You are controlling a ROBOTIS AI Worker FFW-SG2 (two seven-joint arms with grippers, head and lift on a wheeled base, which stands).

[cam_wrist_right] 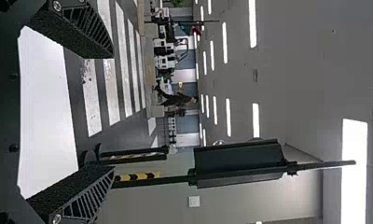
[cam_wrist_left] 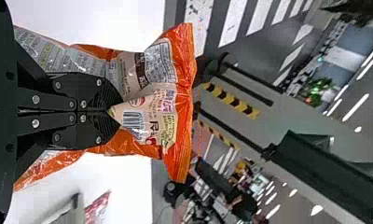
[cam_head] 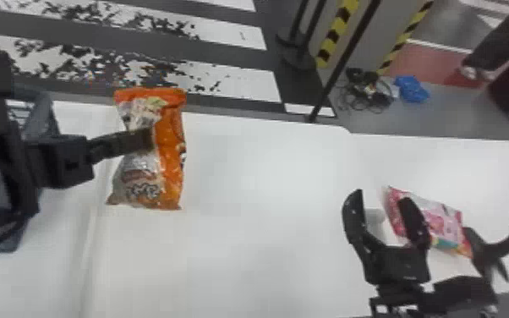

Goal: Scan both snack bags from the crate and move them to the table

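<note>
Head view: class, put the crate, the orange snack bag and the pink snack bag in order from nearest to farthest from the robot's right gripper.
From the right gripper:
1. Pink snack bag, just to its right
2. Orange snack bag, well to its left
3. Crate, at the far left

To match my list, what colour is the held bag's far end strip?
Orange; the left wrist view shows the strip best.

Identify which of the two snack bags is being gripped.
The orange snack bag: the left gripper is shut on it. The pink snack bag, at the right side of the table, is unheld.
</note>
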